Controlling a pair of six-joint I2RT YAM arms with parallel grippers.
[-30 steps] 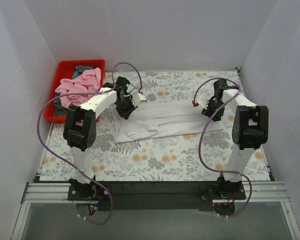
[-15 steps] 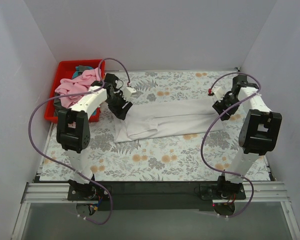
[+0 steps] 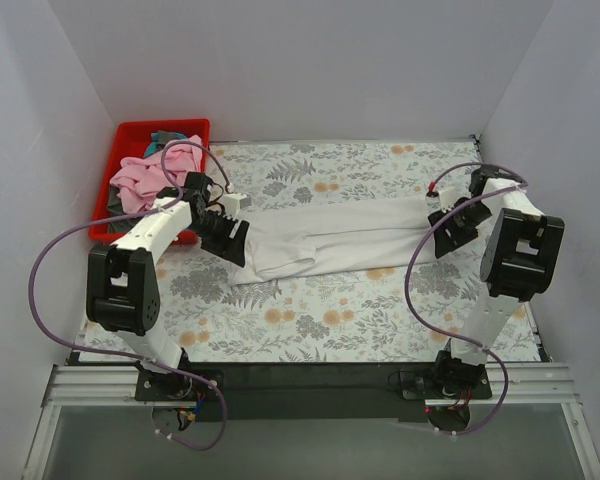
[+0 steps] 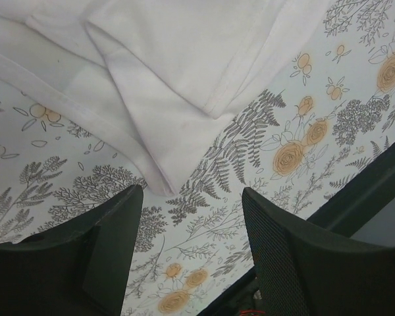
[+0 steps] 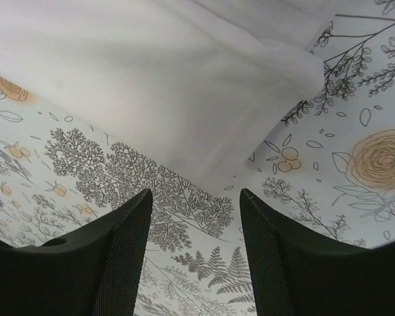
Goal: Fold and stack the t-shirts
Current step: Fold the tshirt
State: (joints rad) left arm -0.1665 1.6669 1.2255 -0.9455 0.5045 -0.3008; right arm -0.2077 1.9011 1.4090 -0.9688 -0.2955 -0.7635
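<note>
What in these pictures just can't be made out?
- Top view: how many shirts lie in the red bin; the pink shirt covers the rest.
- Top view: the white t-shirt's left end, hidden behind the left arm.
- Both wrist views: most of the white t-shirt, cut off by the frame edges.

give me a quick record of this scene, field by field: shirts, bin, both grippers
white t-shirt: lies on the floral table cover, folded into a long strip running left to right
left gripper: jaws open, empty, by the strip's left end
right gripper: jaws open, empty, by the strip's right end
red bin: far left corner, holds a crumpled pink t-shirt and darker clothes
stack: none on the table yet
</note>
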